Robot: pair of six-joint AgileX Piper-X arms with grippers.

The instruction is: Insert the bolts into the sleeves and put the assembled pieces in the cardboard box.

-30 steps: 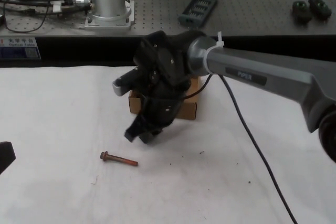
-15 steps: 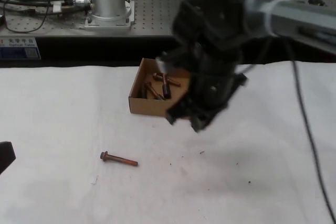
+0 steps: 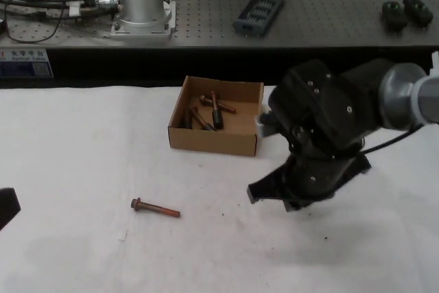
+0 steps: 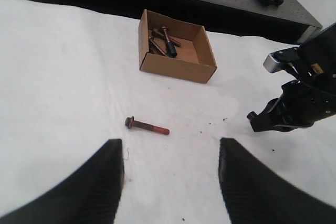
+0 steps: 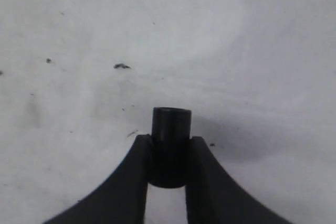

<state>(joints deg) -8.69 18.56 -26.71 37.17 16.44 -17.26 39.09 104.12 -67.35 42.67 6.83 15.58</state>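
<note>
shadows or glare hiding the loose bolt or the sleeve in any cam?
High view: no glare; a faint shadow on the cloth under the right gripper, clear of the bolt. Left wrist view: bolt evenly lit; box interior partly shaded, contents readable. Right wrist view: sleeve in the jaws, dark against bright cloth, soft shadow beside it.

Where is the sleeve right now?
The black sleeve is clamped in the right hand over the white cloth, right of the cardboard box in the high view.
</note>
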